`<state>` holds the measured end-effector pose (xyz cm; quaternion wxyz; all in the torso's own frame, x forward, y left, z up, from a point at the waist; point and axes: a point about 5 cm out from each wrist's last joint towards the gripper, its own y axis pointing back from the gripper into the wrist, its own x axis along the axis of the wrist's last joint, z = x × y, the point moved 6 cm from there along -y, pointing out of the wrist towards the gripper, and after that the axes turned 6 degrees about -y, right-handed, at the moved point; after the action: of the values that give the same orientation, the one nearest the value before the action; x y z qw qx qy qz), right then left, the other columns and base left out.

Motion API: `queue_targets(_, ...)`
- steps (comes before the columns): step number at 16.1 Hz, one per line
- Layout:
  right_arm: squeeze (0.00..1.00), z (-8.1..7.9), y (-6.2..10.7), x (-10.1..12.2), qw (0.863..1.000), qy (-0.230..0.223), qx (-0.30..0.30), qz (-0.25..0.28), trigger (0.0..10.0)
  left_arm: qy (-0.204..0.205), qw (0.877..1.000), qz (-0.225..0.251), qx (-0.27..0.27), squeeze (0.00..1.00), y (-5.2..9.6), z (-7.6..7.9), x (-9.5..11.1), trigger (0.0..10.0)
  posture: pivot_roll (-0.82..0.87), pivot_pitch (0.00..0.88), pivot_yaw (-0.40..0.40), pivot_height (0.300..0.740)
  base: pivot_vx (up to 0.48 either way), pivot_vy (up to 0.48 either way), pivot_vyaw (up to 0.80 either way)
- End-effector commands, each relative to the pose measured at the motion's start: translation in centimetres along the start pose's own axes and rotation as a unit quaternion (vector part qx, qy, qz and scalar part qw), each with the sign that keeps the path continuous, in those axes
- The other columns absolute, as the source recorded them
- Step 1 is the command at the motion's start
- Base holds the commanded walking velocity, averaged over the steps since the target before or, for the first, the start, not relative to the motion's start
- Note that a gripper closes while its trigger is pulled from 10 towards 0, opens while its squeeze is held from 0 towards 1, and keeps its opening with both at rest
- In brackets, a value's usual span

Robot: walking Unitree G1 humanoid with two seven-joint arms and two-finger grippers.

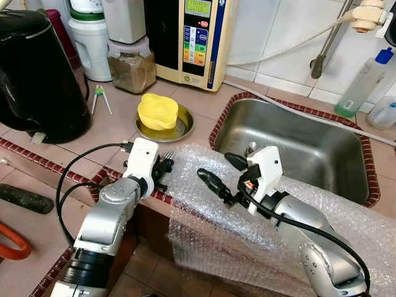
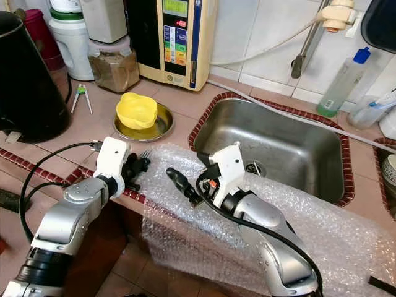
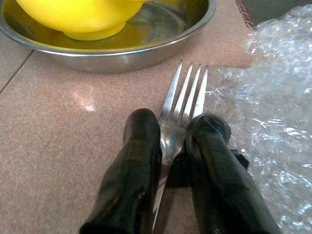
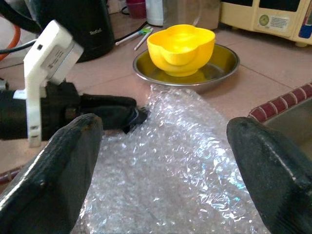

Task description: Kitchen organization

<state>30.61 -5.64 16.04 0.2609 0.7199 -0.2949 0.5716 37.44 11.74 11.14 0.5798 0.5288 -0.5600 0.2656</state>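
- Pink-tiled kitchen bench (image 1: 93,133) beside a stainless steel sink (image 1: 291,145), with a sheet of clear bubble wrap (image 1: 210,210) draped over its front edge.
- Left gripper (image 3: 171,141): fingers nearly closed on the neck of a silver metal fork (image 3: 183,105), tines pointing at a shallow steel dish (image 3: 146,46) holding a yellow lobed bowl (image 1: 158,111).
- Right gripper (image 1: 223,176): fingers wide apart, holding nothing, above the wrap.
- Risk, judged: the grip sits near the tines, so the fork may pivot or slip, or snag the wrap just beside it.
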Motion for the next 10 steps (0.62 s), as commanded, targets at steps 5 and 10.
queue_targets(5, 0.0, -0.8, 0.2, -0.2, 1.0, 0.004, 0.02, -0.013, 10.0, 0.001, 1.0, -0.004, 0.022, 0.0, -0.6, -0.8, -0.1, 0.0, 0.03, 0.086, -0.036, 0.74, 0.0, 0.0, 0.0)
queue_targets(10, 0.0, -1.0, 0.2, -0.5, 0.999, 0.008, 0.023, -0.021, 10.0, 0.002, 0.997, 0.029, 0.066, 0.0, -0.7, -2.2, 0.9, 0.0, 0.03, 0.085, -0.045, 0.74, 0.0, 0.0, 0.0)
